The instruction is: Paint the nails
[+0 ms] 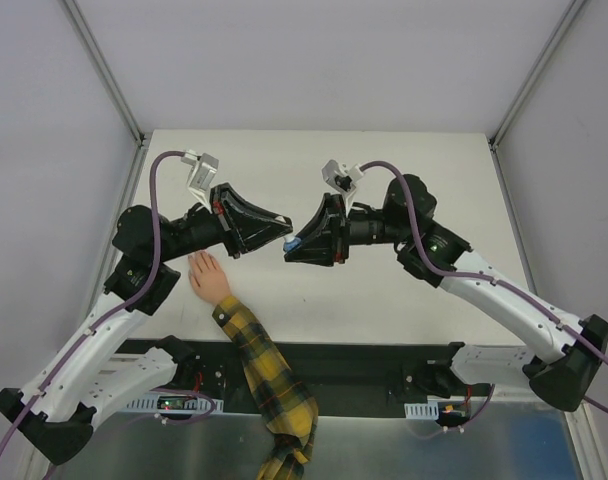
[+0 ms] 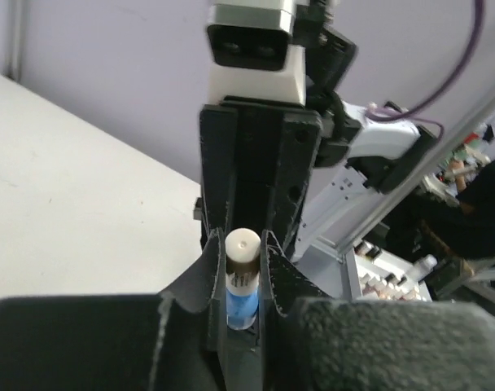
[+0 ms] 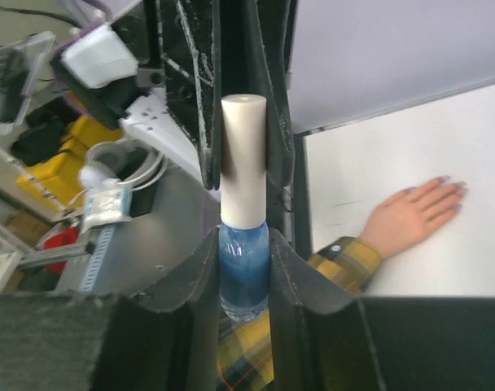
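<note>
A nail polish bottle (image 3: 244,273) of blue glass with a tall white cap (image 3: 243,163) hangs in mid-air between both grippers. My right gripper (image 3: 244,252) is shut on the glass body. My left gripper (image 2: 242,261) is shut on the cap end, tip to tip with the right one. From above, the bottle (image 1: 296,243) is a blue spot where the jaws meet. The small peach hand (image 1: 206,275) lies flat on the table under my left arm. It also shows in the right wrist view (image 3: 410,213). Its nails (image 3: 455,191) look faintly greyish and are too small to judge.
The yellow-and-black plaid sleeve (image 1: 264,370) runs from the hand back over the table's near edge and the black base rail (image 1: 364,360). White walls enclose the table on three sides. The left wrist view shows shelves of small bottles (image 2: 386,273) beyond the table.
</note>
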`<action>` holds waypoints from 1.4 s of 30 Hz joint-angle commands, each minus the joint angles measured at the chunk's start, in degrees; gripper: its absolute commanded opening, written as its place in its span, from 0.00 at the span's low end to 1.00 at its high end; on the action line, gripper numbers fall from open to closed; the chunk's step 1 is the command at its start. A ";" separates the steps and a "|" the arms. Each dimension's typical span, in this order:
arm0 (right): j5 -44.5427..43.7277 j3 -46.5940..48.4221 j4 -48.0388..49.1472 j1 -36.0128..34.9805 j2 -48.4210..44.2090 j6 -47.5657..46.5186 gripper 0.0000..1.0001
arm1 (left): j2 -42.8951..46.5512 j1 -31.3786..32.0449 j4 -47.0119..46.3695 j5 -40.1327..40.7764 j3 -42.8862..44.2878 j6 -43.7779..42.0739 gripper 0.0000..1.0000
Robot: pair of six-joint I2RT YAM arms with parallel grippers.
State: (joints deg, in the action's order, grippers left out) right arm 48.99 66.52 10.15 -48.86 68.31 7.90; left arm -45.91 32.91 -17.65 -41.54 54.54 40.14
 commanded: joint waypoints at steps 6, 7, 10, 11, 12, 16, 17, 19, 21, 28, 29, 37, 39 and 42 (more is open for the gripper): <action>-99.18 10.73 -17.46 -29.51 2.06 -32.93 0.00 | -0.76 -0.21 13.16 15.07 4.00 -3.31 0.00; -102.31 12.56 -16.49 -30.41 3.48 -34.43 0.00 | -0.41 -0.21 13.60 16.22 3.82 -3.23 0.00; -104.11 14.77 -15.96 -31.38 6.47 -38.04 0.00 | -0.23 -0.21 15.18 18.86 4.08 -3.58 0.00; -103.06 14.86 -15.87 -31.30 6.39 -37.87 0.01 | -0.23 -0.21 15.62 19.21 4.25 -3.66 0.00; -99.65 14.69 -15.69 -31.12 6.05 -37.61 0.01 | -0.32 -0.21 15.98 19.48 4.52 -3.75 0.00; -85.50 12.23 -14.46 -29.81 3.59 -37.00 0.01 | 0.03 -0.21 16.51 18.87 4.52 -3.66 0.00; -82.07 11.62 -14.46 -28.76 2.45 -36.56 0.01 | 0.03 -0.21 16.51 18.60 4.52 -3.58 0.00; -71.36 9.95 -14.81 -27.09 1.13 -34.19 0.00 | 0.21 -0.21 16.51 18.08 4.26 -3.84 0.01; -61.28 8.37 -15.16 -24.45 -0.81 -32.08 0.01 | 0.65 -0.21 16.59 17.72 3.91 -3.93 0.22; -28.45 3.98 -13.85 -11.97 -4.50 -20.32 0.00 | 3.02 -0.21 16.51 17.37 3.99 -4.72 0.70; -21.38 3.44 -13.15 -8.91 -4.77 -18.81 0.01 | 3.19 -0.21 16.25 16.50 3.99 -4.55 0.71; 11.29 3.62 2.94 0.08 1.03 2.37 0.00 | 3.46 -0.21 0.98 4.37 -0.05 0.11 0.75; 12.62 3.44 5.39 0.34 1.29 4.56 0.00 | 3.37 -0.21 -0.28 3.05 -0.49 0.64 0.75; 13.41 3.61 6.98 0.35 1.82 5.89 0.01 | 2.93 -0.21 -0.72 2.25 0.30 0.64 0.73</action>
State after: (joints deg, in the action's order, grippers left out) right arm 53.04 69.06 7.38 -48.82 70.54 7.31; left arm -42.94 32.32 -11.35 -34.63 54.37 39.24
